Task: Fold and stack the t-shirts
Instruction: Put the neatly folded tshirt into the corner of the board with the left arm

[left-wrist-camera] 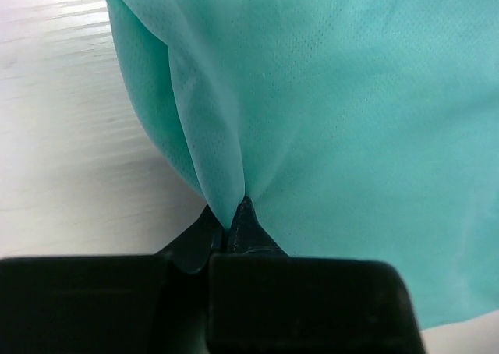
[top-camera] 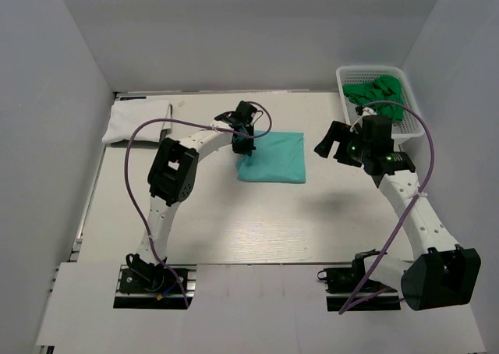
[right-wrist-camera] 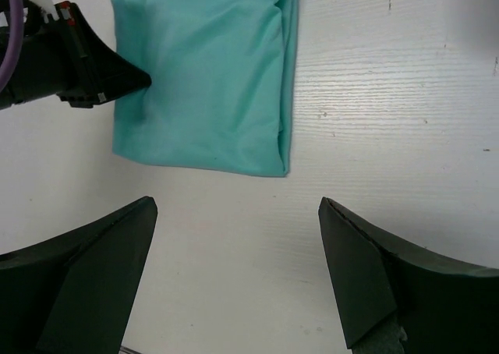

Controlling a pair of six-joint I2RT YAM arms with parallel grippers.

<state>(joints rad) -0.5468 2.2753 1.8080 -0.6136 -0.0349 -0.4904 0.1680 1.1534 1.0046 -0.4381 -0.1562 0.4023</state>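
White t-shirt [top-camera: 139, 120]: folded into a flat, soft rectangle at the far-left corner of the counter [top-camera: 234, 221], well apart from both tools.
Left arm: rises from its base at the near edge, bends at the elbow, and its forearm reaches right and away toward the middle of the counter.
Purple cable [top-camera: 132, 167]: loops out from the left arm, passing in front of the white t-shirt in the top view.
Left tool [left-wrist-camera: 236, 225]: black fingers pressed together, clamped on a pinch of fabric at the left edge of the teal t-shirt [top-camera: 273, 157].
Teal t-shirt: lies folded into a rough square on the far half of the counter, near the middle. It is a fine-pored knit, with layered fold edges stacked along its right side. At the pinch the cloth is drawn up into a narrow ridge.
Right arm: climbs from its base at the near right, with the wrist bent over toward the left.
Right tool [right-wrist-camera: 235, 206]: hovers above bare counter just right of the teal t-shirt, fingers wide apart with nothing between them.
Basket [top-camera: 345, 75]: white plastic lattice at the far-right corner. The right arm's wrist overlaps its near edge in the top view.
Green cloth [top-camera: 378, 97]: dark and crumpled, inside the basket.
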